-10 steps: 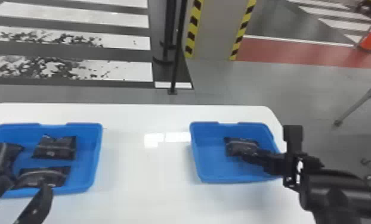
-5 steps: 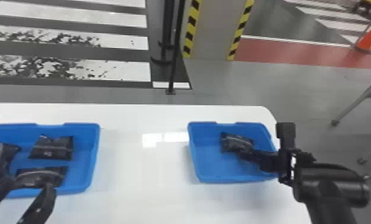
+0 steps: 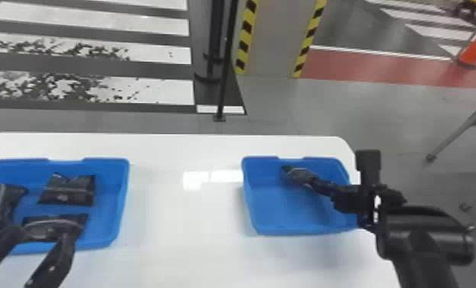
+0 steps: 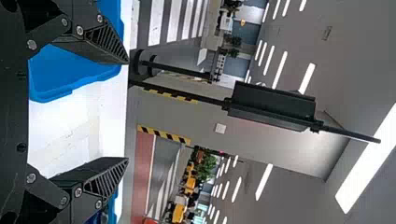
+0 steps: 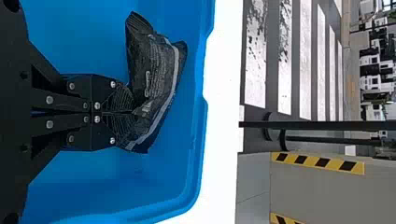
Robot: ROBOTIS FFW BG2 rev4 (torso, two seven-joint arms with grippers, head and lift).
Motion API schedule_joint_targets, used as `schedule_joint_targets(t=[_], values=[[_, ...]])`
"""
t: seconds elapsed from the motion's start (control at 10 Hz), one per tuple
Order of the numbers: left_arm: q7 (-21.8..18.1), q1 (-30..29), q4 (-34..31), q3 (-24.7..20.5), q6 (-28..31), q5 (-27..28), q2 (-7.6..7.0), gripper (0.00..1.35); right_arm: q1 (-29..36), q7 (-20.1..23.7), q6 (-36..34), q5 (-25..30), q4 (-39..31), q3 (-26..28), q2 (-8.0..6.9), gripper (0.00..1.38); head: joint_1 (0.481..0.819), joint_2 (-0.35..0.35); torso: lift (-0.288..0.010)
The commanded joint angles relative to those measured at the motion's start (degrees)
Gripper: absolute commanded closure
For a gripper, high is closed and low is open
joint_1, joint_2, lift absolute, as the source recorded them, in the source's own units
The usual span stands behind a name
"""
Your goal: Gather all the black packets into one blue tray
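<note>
The step seems the picking: the right hand (image 5: 133, 112) is clamped on the last packet (image 5: 158, 70) in the right tray (image 5: 93, 37), perhaps slightly lifted. The open left hand (image 4: 128, 110) is near the left tray (image 3: 113, 199) with three packets (image 3: 68, 190); next, carry it there.

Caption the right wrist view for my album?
Right gripper pinching a crumpled black packet over a blue tray.

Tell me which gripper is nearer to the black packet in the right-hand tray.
Right. The right gripper is shut on that black packet, while the left gripper is across the table, open by the near side of the left-hand tray.
</note>
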State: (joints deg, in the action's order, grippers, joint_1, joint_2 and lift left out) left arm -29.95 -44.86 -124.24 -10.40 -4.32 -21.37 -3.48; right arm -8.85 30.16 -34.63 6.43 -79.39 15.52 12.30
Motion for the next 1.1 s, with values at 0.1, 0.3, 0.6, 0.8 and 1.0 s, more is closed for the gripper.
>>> schedule_joint_targets(t=[0.1, 0.3, 0.6, 0.8, 1.0], values=[[-0.63, 0.0, 0.0, 0.0, 0.23, -0.57, -0.12, 0.32, 6.03, 0.51, 1.02, -0.15, -8.85, 1.27, -0.34, 1.28, 0.695, -0.211, -0.11], [-0.9, -0.14, 0.0, 0.46, 0.52, -1.48, -0.56, 0.32, 14.61, 0.51, 0.32, 2.03, -23.33, 4.93, -2.45, 1.28, 0.695, -0.221, -0.11], [-1.6, 1.69, 0.0, 2.97, 3.05, -3.08, -1.7, 0.32, 26.14, 0.69, 0.32, 0.08, -42.6, 0.81, -3.77, 1.28, 0.695, -0.236, -0.11], [-1.95, 3.1, 0.0, 4.57, 5.72, -4.23, -1.97, 0.32, 30.92, 1.39, 1.45, -3.0, -50.05, -4.44, -4.21, 1.28, 0.695, -0.187, -0.11], [-2.48, 4.64, 0.0, 6.28, 9.09, -6.4, -2.32, 0.32, 33.31, 2.36, 2.29, -5.06, -54.27, -8.9, -4.3, 1.28, 0.695, -0.1, -0.11]])
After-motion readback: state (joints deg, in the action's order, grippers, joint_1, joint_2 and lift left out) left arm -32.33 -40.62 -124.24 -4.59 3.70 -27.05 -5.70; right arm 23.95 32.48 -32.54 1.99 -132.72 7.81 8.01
